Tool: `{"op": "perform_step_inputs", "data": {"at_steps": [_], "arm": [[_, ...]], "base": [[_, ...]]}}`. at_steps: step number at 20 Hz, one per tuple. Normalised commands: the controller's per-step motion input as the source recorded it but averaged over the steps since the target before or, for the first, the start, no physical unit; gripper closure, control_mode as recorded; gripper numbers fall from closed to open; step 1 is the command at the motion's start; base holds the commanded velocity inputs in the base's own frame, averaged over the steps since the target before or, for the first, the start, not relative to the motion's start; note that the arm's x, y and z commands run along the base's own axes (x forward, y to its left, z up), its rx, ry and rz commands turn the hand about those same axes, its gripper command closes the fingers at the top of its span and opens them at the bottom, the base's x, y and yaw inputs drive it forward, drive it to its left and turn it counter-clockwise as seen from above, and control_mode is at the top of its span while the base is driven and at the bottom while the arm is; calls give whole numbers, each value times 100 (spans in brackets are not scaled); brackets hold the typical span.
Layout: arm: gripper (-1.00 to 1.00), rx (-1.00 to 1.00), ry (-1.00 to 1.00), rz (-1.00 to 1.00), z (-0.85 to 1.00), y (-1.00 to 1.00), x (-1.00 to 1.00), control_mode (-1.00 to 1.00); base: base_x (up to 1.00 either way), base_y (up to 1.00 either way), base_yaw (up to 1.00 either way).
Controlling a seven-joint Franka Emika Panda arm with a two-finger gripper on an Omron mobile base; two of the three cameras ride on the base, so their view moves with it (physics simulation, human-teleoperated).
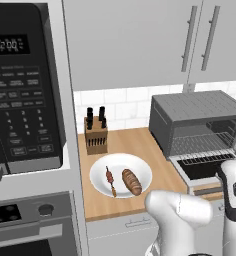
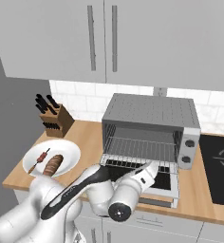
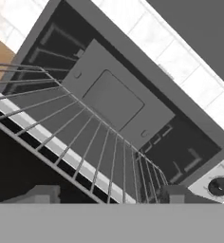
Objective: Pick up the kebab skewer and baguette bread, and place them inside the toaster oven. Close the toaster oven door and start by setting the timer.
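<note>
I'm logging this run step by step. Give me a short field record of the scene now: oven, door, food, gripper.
toaster oven: on the wooden counter, wire rack inside bare
toaster oven door: folded down open
kebab skewer: on the white plate, left of the bread
baguette bread: on the same plate
gripper: at the oven mouth, facing the rack, open, holding nothing
knife block: behind the plate

Left base view looks forward-down from left of the toaster oven (image 1: 200,122); right base view faces it head-on. Both share its open front. Hand view sits close, rolled, apparently peering into its cavity (image 3: 114,99).
</note>
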Motion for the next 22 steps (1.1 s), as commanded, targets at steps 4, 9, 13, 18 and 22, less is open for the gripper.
{"op": "perform_step_inputs", "data": {"at_steps": [4,9,13,18,22], "arm": [[-100,0,21,14,84,-4,-84,-100],[-100,3,37,5,49,46,-61,-100],[-100,16,33,-1,9,97,-32,-100],[-100,14,38,-8,10,100,-11,-100],[-100,13,31,-14,14,100,-1,-100]], "base": [[0,0,0],[0,0,0],[0,0,0],[0,0,0],[0,0,0]]}}
